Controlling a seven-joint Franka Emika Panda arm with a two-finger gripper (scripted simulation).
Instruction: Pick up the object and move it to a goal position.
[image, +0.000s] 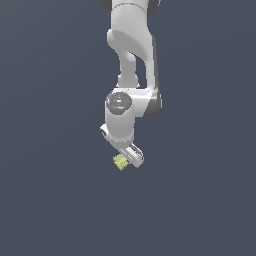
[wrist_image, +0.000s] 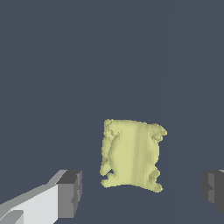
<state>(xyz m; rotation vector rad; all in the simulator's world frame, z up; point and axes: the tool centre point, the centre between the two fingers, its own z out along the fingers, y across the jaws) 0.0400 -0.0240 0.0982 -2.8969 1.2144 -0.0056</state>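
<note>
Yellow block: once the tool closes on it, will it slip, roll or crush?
The yellow block probably won't roll: it looks flat and roughly square. Its ridged, bumpy edges may give the fingers uneven contact, so a slight twist or slip is possible. It looks tiny beside the tool, so likely light. Stiffness can't be judged from these views.

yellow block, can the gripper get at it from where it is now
Probably yes. In the wrist view the yellow block lies between the open gripper fingers with nothing else around it, clear gaps on both sides.
</note>
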